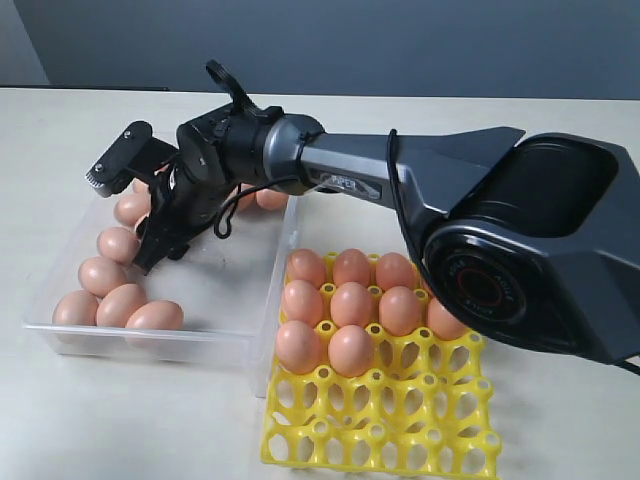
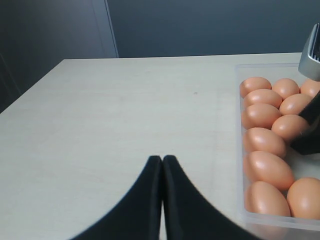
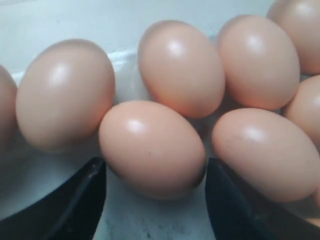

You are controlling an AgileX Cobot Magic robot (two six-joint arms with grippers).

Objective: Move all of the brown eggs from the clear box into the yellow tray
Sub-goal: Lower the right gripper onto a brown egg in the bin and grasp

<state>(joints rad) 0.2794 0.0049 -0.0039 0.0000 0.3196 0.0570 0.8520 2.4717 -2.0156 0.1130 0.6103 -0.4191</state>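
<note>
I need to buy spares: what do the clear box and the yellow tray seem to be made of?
The clear box looks like transparent plastic, fairly glossy: the table and brown eggs show through its walls. The yellow tray looks like moulded opaque plastic with a slight sheen: uniform colour, rounded openwork cups. Sight alone cannot confirm either.

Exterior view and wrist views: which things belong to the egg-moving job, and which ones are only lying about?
Belong to the job: smooth orange-brown eggs; shallow clear plastic box; bright yellow openwork plastic egg tray; right gripper, fingers open astride one egg.
Only around: pale table top; dark grey wall; left gripper, fingers shut, idle over the table.
</note>
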